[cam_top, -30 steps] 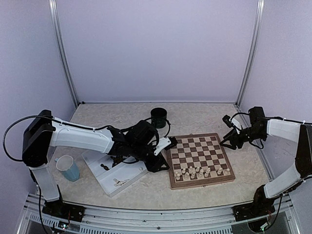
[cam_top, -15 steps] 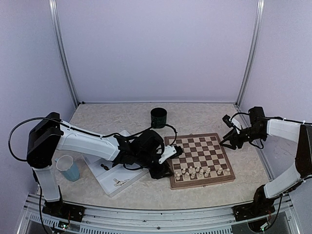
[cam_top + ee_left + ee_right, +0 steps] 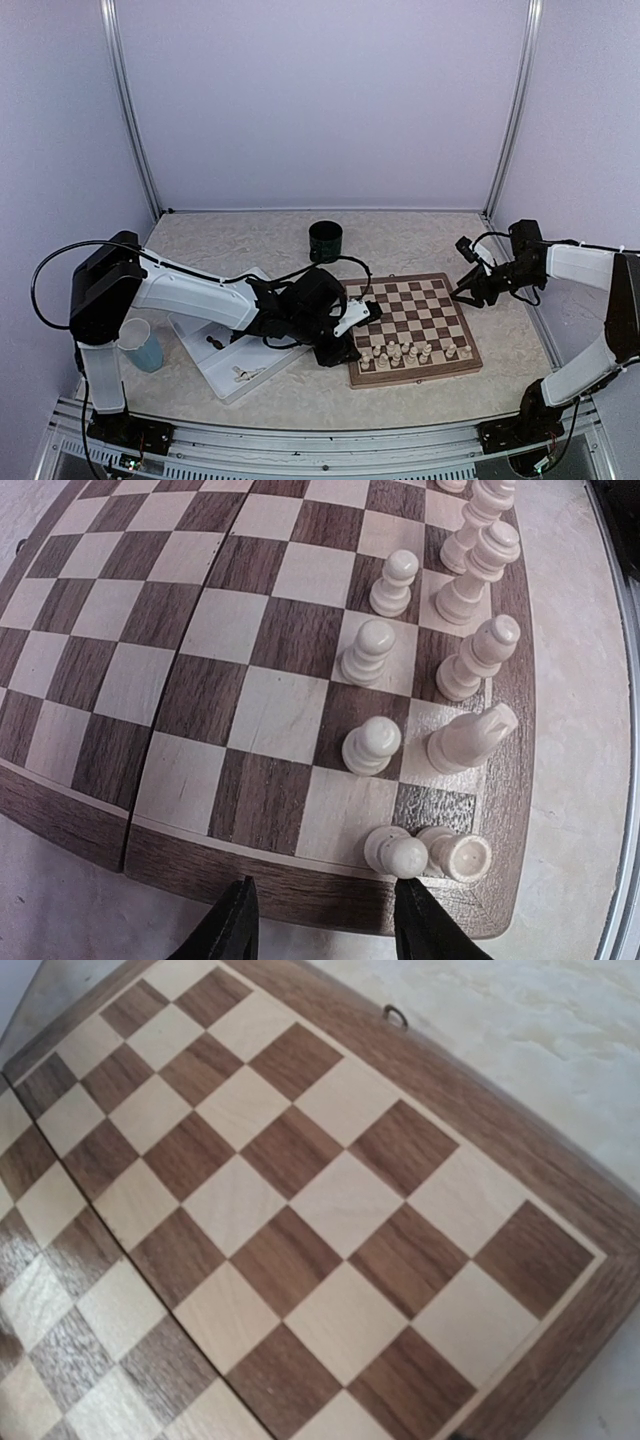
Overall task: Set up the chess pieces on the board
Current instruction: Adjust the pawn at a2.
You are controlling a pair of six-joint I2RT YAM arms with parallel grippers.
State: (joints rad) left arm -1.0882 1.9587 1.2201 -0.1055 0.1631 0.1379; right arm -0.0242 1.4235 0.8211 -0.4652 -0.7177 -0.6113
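The board [image 3: 420, 310] lies right of centre. Several cream chess pieces [image 3: 410, 352] stand in its two near rows; the far rows are bare. My left gripper [image 3: 342, 350] hangs over the board's near left corner. In the left wrist view it [image 3: 330, 935] is open and empty, its fingers [image 3: 235, 930] over the board's [image 3: 250, 710] border. A cream pawn [image 3: 395, 852] and a cream rook [image 3: 455, 855] stand just past the right finger. My right gripper [image 3: 466, 290] hovers at the far right edge; its wrist view shows only bare squares [image 3: 300, 1200], no fingers.
A white tray [image 3: 205, 372] left of the board holds a dark piece [image 3: 213, 343] and a few cream pieces [image 3: 243, 374]. A pale blue cup [image 3: 140, 345] stands at the left, a dark green cup [image 3: 325, 240] behind the board. A metal hook [image 3: 397, 1015] sits on the board's edge.
My left arm has shifted slightly at the board's near left corner. The right arm has not moved.
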